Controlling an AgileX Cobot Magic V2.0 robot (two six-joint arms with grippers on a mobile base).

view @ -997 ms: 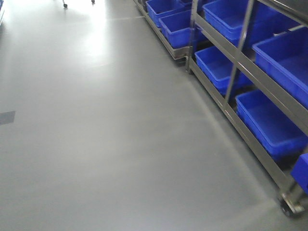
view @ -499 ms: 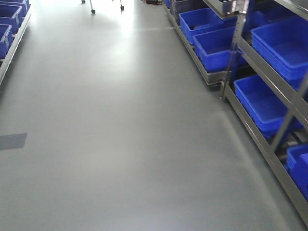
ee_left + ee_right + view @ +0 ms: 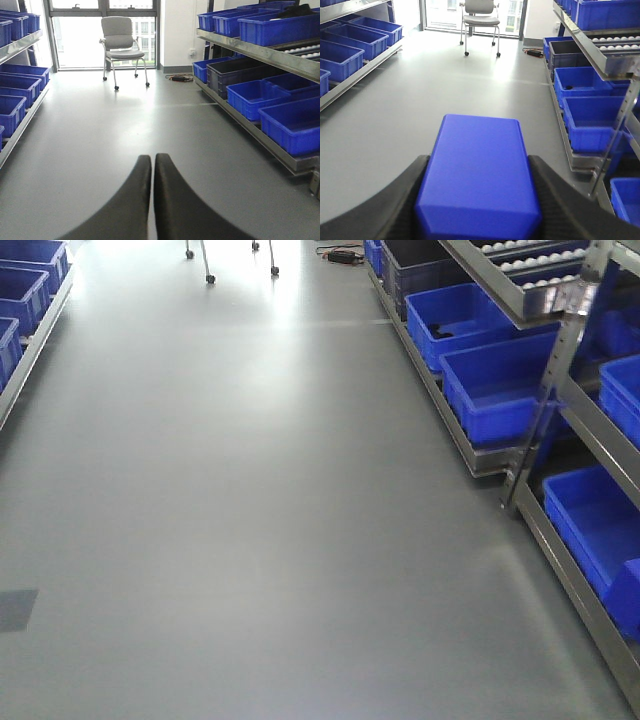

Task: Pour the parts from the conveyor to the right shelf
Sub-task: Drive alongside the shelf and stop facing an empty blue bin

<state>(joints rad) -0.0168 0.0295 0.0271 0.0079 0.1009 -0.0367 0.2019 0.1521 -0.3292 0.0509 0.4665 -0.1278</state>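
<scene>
Right wrist view: 1 blue block [image 3: 477, 175] is gripped between the right fingers [image 3: 550, 200], clamped on 2 opposite sides, apparently so that it rides level above the floor [image 3: 395, 115]. Left fingers [image 3: 132, 200] are pressed together on nothing. Shelf [image 3: 549, 390] with blue bins [image 3: 495, 390] is noted along the aisle's right side. Conveyor is not in view. Step judged: carrying toward the shelf, pouring not yet begun.

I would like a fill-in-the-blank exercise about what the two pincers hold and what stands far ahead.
The right pincer is shut on a ____ block.
The left pincer is shut and holds ____.
The chair stands in front of a bright ____.
Missing words: blue; nothing; window.
</scene>
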